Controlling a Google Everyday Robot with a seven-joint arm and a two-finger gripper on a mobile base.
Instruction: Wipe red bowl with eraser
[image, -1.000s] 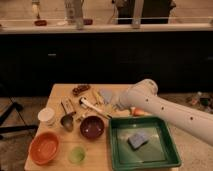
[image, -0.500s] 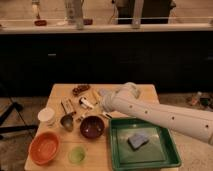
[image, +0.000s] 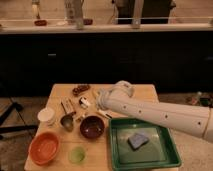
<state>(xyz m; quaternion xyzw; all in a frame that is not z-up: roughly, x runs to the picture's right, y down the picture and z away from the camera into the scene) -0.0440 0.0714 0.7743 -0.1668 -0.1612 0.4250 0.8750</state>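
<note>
The dark red bowl (image: 92, 126) stands upright on the wooden table (image: 140, 92), near its middle front. The eraser (image: 67, 106), a small tan-brown block, lies left of and behind the bowl, next to the white cup (image: 46, 116). My white arm reaches in from the right, and the gripper (image: 96, 102) at its end hangs over the table's middle, behind the bowl and right of the eraser. It is close to a small white object (image: 85, 102).
An orange bowl (image: 45, 148) and a small green cup (image: 76, 154) stand at the front left. A green tray (image: 170, 155) holding a blue-grey sponge (image: 138, 141) is at the front right. A metal scoop (image: 67, 122) and a dark object (image: 80, 90) lie further back.
My arm has swung left across the table, bringing the gripper from above the tray's far side to the table's middle. The objects have not moved.
</note>
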